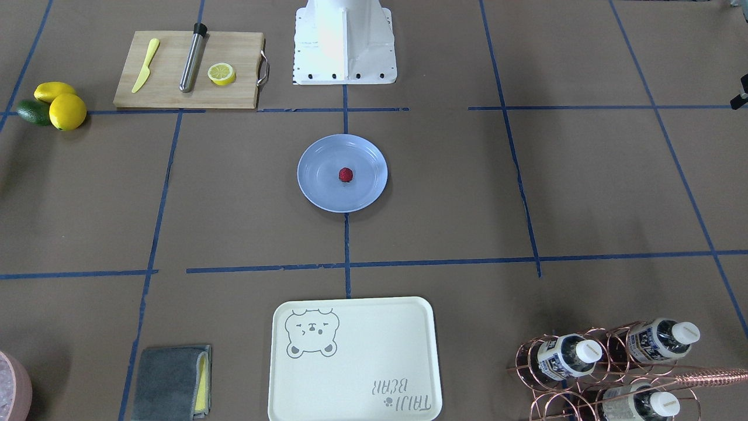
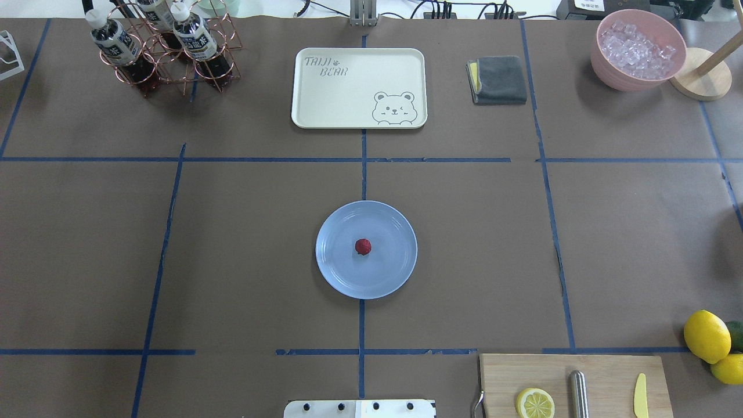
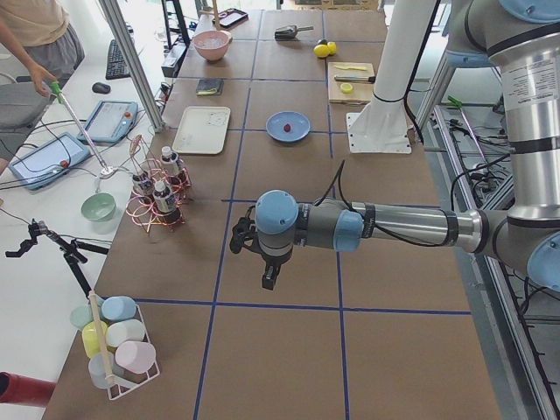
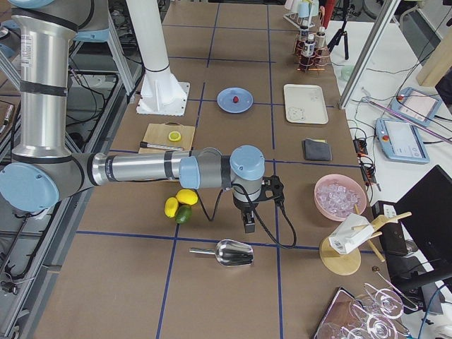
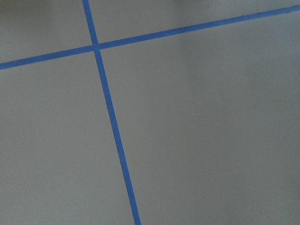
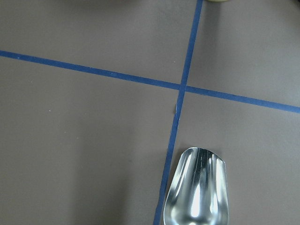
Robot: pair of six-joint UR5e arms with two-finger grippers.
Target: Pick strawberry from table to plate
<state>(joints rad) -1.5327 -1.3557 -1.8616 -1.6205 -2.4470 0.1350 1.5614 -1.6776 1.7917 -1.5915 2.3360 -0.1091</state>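
Note:
The small dark-red strawberry (image 1: 346,174) (image 2: 363,246) lies near the middle of the light-blue plate (image 1: 318,169) (image 2: 392,264), which rests at the centre of the brown table (image 1: 234,204). Only a bit of my left gripper reaches the front-facing view, and neither arm reaches the overhead view. My left gripper (image 3: 269,280) hangs over bare table far from the plate, seen clearly only in the left side view. My right gripper (image 4: 248,224) hangs near a metal scoop (image 4: 226,252) at the other end. I cannot tell if either is open or shut. The wrist views show paper, tape and the scoop, no fingers.
A cutting board (image 2: 603,377) carries a half lemon, a yellow knife and a steel rod. Lemons and an avocado (image 2: 711,342) lie beside it. Farther off stand the bear tray (image 2: 359,87), a grey cloth (image 2: 499,80), an ice bowl (image 2: 637,49) and a bottle rack (image 2: 162,46).

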